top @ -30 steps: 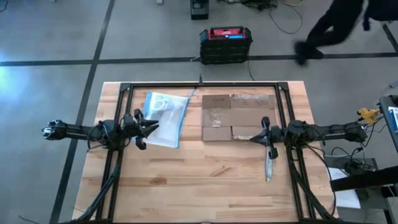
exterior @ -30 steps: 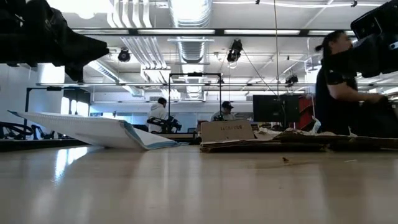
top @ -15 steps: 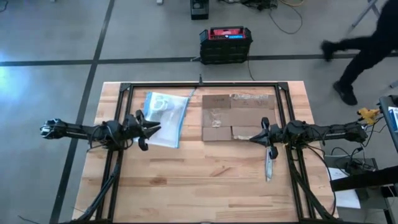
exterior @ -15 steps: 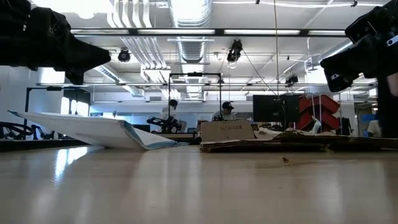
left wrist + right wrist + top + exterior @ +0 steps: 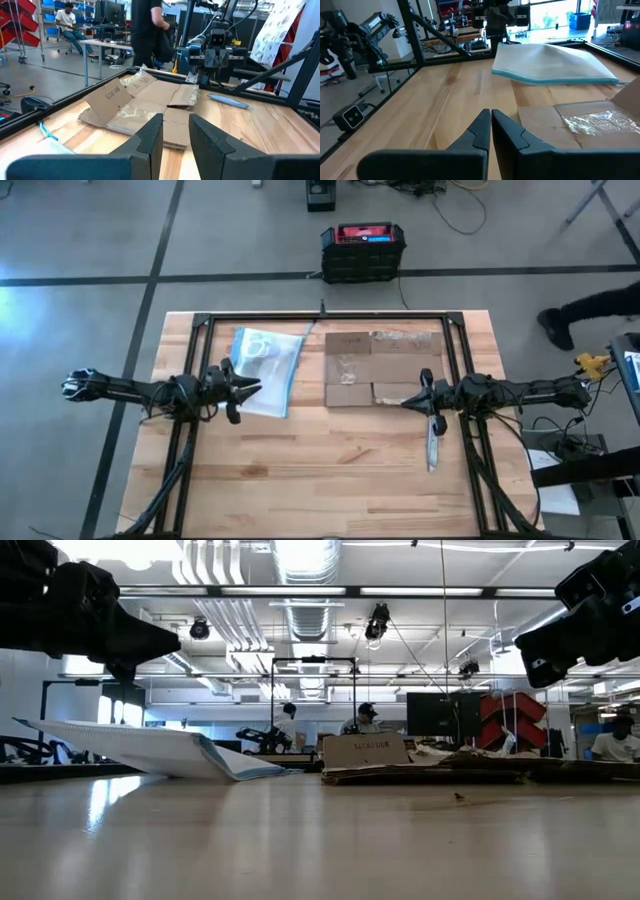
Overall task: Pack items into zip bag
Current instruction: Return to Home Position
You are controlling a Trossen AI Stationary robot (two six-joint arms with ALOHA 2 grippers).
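The clear zip bag lies on the table's far left part, its blue strip toward the cardboard. In the low view the zip bag rests on its blue-strip edge, with the opposite end raised. Whitish ring-like items show through it. My left gripper hangs level above the bag's near edge, open by a narrow gap, and the left wrist view shows nothing between its fingers. My right gripper hangs level and shut at the cardboard's near right corner. The right wrist view shows the shut fingers above bare wood.
Flattened brown cardboard lies right of the bag. A slim grey stick-like tool lies near the right arm. A black metal frame borders the work area. Bare wood stretches along the near half. People show beyond the table.
My left gripper has dipped a little lower over the bag's near edge; its gap is unchanged. The bag has not moved. A person has walked off across the floor behind the table.
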